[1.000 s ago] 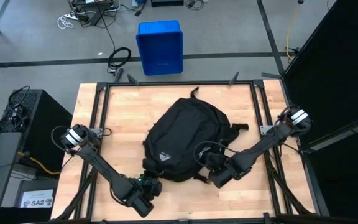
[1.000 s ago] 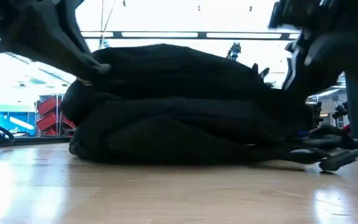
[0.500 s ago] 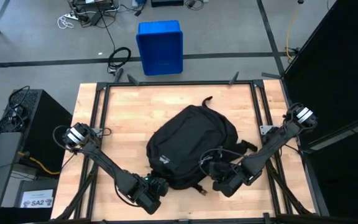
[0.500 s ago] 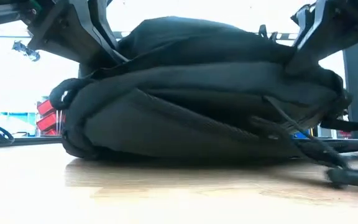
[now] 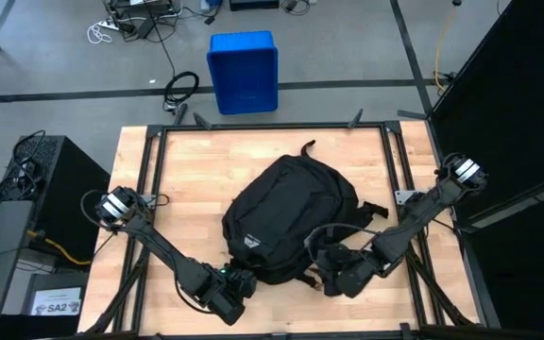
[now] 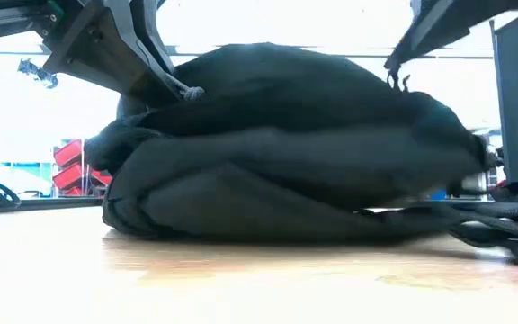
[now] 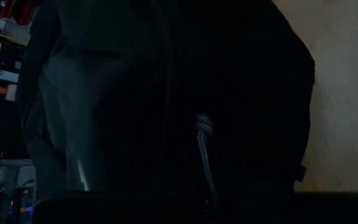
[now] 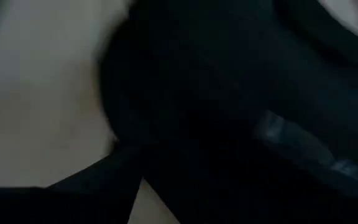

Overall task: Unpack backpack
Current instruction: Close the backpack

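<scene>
The black backpack [image 5: 291, 222] lies on its back in the middle of the wooden table, its white logo [image 5: 250, 241] toward the near edge and its top handle [image 5: 302, 149] toward the far edge. My left gripper [image 5: 238, 282] is shut at the pack's near left corner, on a grey zipper-pull cord [image 7: 202, 140]. My right gripper [image 5: 333, 277] hangs at the near right corner, above loose straps [image 6: 502, 220] that trail on the table. In the low view the pack [image 6: 286, 153] rests on the table as a low mound. My left gripper holds the grey zipper-pull cord below its knot [image 7: 205, 168]; the fingers themselves are lost in the dark at the picture's edge. It comes slanting down from the table's near left. The cord [image 6: 190, 91] runs up from the pack to the gripper, and the pack rests on the table.
A blue bin [image 5: 244, 71] stands on the floor beyond the far edge. Black frame rails [image 5: 154, 179] run along the table's left and right sides. Bare wood lies left of the pack and along the far edge.
My left gripper has gone toward the backpack and stayed shut. My right gripper has risen and drawn toward the near edge. The backpack turned and shifted toward the right; its near side bulged up, and the right part has since sagged back down.
</scene>
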